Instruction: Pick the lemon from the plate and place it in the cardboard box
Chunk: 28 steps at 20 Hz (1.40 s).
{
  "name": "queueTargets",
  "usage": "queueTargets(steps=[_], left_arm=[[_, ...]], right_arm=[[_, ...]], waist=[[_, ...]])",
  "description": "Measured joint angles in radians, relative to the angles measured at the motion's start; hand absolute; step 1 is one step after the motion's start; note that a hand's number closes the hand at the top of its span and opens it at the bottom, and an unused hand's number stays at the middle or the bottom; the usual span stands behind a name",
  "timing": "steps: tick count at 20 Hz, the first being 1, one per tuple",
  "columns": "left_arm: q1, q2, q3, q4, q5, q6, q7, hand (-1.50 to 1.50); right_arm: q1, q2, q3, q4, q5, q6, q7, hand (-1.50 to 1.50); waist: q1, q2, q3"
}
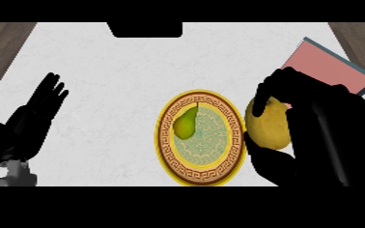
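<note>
Right hand curled round the lemon, just off the plate's right rim | left hand open, resting by the counter's left edge | carry toward the pink box at the right edge — keep lemon level, clear the wall before letting go — pear stays.

You have one lemon, one pear and one plate on the counter. One pink box shows at the right edge. Two black hands are in view, the left hand and the right hand.
</note>
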State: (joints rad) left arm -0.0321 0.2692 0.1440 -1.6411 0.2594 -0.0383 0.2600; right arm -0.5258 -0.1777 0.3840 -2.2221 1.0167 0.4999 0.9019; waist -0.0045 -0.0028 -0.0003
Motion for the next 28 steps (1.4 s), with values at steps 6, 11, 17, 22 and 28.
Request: queueTargets(steps=[6,11,17,22,28], left_arm=[[-0.002,-0.006,0.006,0.009,-0.002,-0.013,-0.008,0.00],[-0.012,-0.007,0.016,0.018,-0.005,-0.023,-0.002,0.00],[-0.004,-0.011,0.023,-0.023,-0.010,-0.024,0.029,0.00],[0.024,-0.019,0.030,-0.055,-0.011,-0.031,0.031,0.00],[0.011,-0.028,0.028,-0.024,-0.020,-0.040,0.018,0.00]], right_arm=[[-0.054,-0.063,-0.195,0.074,-0.054,0.065,-0.069,1.50],[-0.042,-0.119,-0.289,0.180,-0.064,0.020,-0.192,1.50],[0.018,-0.156,-0.354,0.301,-0.057,-0.094,-0.361,1.50],[0.051,-0.162,-0.393,0.463,-0.050,-0.211,-0.496,1.50],[0.085,-0.133,-0.419,0.654,-0.071,-0.253,-0.554,-1.50]], waist=[[0.005,0.002,0.000],[0.007,0.003,0.000],[0.008,0.003,0.000],[0.011,0.004,0.001],[0.013,0.006,0.001]])
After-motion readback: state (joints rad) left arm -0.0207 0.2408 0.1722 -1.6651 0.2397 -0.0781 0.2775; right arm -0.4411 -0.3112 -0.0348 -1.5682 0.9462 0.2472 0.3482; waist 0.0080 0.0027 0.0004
